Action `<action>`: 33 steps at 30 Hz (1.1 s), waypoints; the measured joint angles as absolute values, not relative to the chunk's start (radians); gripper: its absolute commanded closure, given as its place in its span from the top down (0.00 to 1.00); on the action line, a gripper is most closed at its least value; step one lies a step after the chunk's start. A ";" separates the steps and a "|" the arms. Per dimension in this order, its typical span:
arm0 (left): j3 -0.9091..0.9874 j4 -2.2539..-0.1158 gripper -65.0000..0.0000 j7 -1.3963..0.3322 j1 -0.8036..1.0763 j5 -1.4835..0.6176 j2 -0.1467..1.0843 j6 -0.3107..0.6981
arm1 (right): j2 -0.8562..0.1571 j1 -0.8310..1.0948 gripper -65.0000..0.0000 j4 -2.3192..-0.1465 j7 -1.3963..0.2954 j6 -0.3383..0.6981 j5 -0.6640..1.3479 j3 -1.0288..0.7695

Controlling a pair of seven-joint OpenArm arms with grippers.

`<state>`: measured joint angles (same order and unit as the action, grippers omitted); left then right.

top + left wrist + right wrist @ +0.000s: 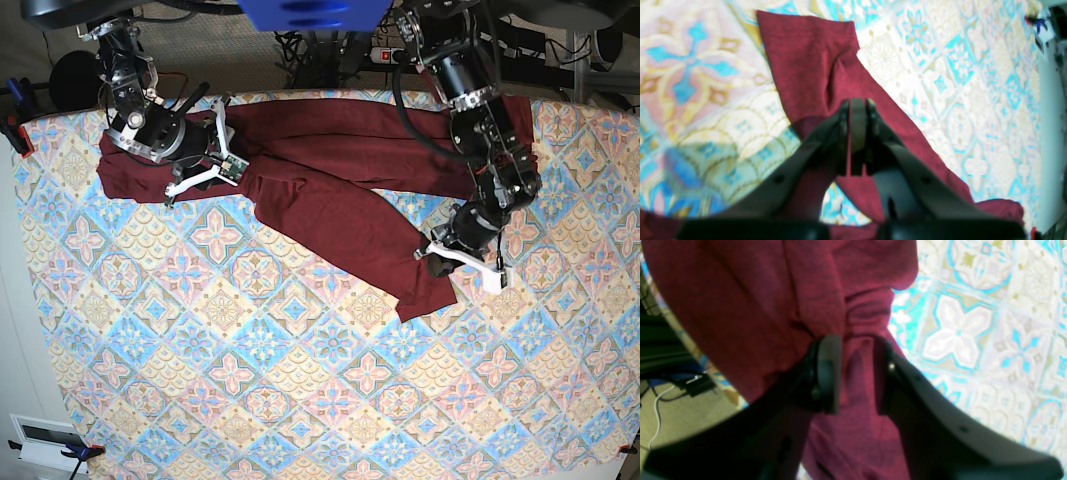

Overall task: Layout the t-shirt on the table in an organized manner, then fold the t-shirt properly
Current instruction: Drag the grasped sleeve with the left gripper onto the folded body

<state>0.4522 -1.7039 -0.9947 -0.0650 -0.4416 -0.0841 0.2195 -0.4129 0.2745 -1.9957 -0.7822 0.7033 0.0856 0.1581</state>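
The t-shirt (330,190) lies spread; left jaws are shut above its sleeve, right jaws seemingly grip a fold.

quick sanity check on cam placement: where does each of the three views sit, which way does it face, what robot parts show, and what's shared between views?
Left wrist: on the left arm, looking along the left gripper, jaws shut, onto a sleeve of the t-shirt lying on the table.
Right wrist: on the right arm, close behind the right gripper, whose jaws straddle bunched shirt fabric.
Base: overhead, looking down; both arms and both grippers show.
Shared: all three show the maroon shirt and patterned table.
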 measured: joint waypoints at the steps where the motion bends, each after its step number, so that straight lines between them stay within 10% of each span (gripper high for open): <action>1: 0.452 -1.731 0.00 -0.996 -0.049 -0.455 -0.078 0.220 | -0.412 0.274 0.24 -1.996 -0.783 0.703 0.085 0.159; 9: 0.456 -1.770 0.01 -0.983 0.009 -0.470 -0.046 0.209 | -0.413 0.280 0.24 -1.996 -0.783 0.703 0.085 0.159; 20: 0.434 -1.561 0.33 -0.908 -0.078 -0.475 -0.054 -0.020 | -0.413 0.282 0.24 -1.996 -0.782 0.703 0.086 0.162; 33: 0.437 -1.325 0.34 -0.878 -0.181 -0.484 -0.072 -0.014 | -0.413 0.283 0.24 -1.996 -0.782 0.703 0.085 0.162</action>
<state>0.4370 -1.3251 -0.8780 -0.1806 -0.4843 -0.0723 -0.0143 -0.4129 0.2829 -1.9957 -0.7822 0.7029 0.0853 0.1616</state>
